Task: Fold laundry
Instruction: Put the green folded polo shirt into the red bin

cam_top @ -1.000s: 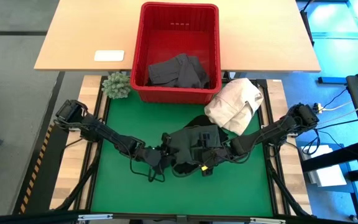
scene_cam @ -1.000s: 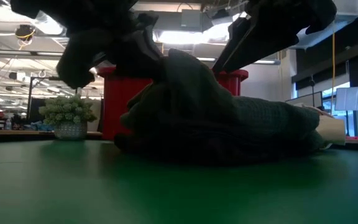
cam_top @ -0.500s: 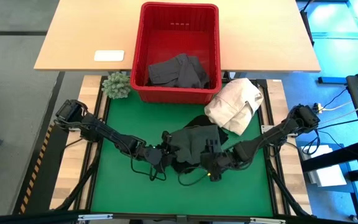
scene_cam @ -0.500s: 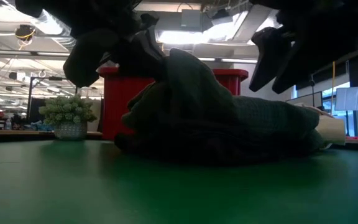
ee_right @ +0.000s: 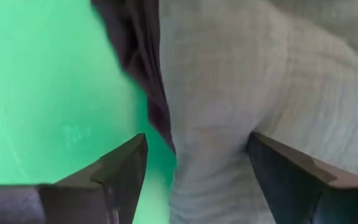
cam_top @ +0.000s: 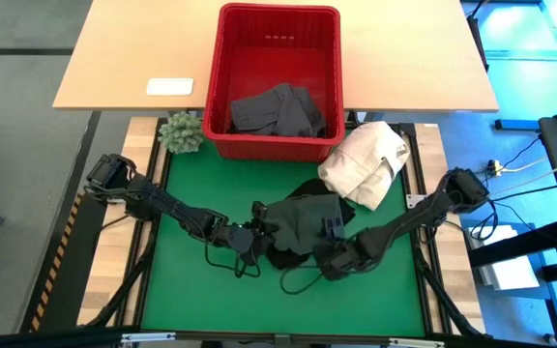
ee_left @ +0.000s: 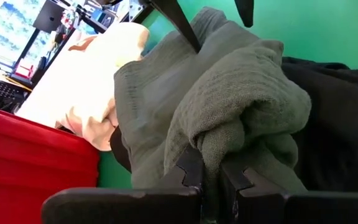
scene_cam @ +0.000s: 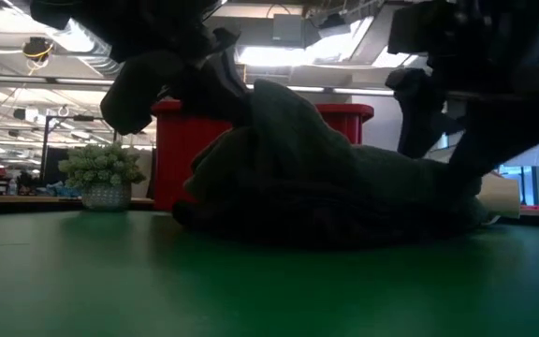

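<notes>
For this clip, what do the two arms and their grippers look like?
Both arms are dark, jointed segments with black cables looping beside them. The left gripper has two flat black fingers with notched, stepped inner edges. The right gripper has two broad, dark grey, blade-like fingers with bevelled edges. No markings are readable on either arm.

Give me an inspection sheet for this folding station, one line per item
Surface: green mat, bare at the front.
Job's things: dark green garment bunched mid-mat over a black garment; dark grey garments in the red basket.
Clutter: cream-white cloth heap, small plant, white card.
End effectors: left end effector shut on the green garment's fold; right end effector open at its edge.
Cables: black loop near the right arm.
Surroundings: wooden table behind.
</notes>
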Tool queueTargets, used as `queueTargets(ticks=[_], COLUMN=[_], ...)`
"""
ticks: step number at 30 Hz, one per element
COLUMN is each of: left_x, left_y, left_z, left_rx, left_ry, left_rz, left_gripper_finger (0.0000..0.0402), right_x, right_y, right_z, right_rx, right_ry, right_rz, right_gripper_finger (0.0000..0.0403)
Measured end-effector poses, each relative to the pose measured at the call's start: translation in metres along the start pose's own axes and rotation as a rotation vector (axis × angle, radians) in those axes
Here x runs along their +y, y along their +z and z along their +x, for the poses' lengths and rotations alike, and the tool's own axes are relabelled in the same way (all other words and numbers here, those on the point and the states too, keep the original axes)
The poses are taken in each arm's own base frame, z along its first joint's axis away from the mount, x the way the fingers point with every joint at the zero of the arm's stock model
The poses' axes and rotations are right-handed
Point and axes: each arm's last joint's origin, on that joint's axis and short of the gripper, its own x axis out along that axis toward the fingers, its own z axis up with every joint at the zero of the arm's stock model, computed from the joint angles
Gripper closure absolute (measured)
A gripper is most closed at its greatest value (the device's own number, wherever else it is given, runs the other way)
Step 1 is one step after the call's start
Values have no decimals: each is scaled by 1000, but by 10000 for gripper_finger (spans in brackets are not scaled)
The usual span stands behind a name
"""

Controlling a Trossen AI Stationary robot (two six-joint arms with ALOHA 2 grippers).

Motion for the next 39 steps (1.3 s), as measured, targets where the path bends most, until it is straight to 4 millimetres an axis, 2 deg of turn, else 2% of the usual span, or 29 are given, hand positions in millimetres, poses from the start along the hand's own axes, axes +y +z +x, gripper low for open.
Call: queueTargets(ticks=[10, 20, 22, 24, 30, 31, 34, 39], left_x=[0, 0, 0, 0, 0, 0, 1, 8], left_y=[-3, -3, -3, -3, -3, -3, -2, 1], left_z=[1, 1, 1, 1, 1, 1, 0, -9], left_rx=[22, 21, 21, 21, 14, 14, 13, 1], left_ry=[-7, -7, -7, -9, -28, -29, -29, -7], left_rz=[-22, -31, -32, -34, -38, -38, -39, -50], left_gripper_finger=[400, 400, 400, 400, 400, 400, 400, 400], right_x=[-5, -15, -18, -21, -21, -21, -23, -27], right_y=[-10, -12, -11, -10, -9, -8, 0, 16], right_z=[0, 16, 18, 19, 18, 16, 11, -4], right_rx=[78, 149, 140, 138, 137, 134, 113, 87], right_ry=[-126, -198, -205, -210, -204, -198, -201, -218], right_rz=[-25, -43, -33, -25, -30, -28, -12, -2], right_gripper_finger=[125, 129, 148, 185, 370, 382, 376, 388])
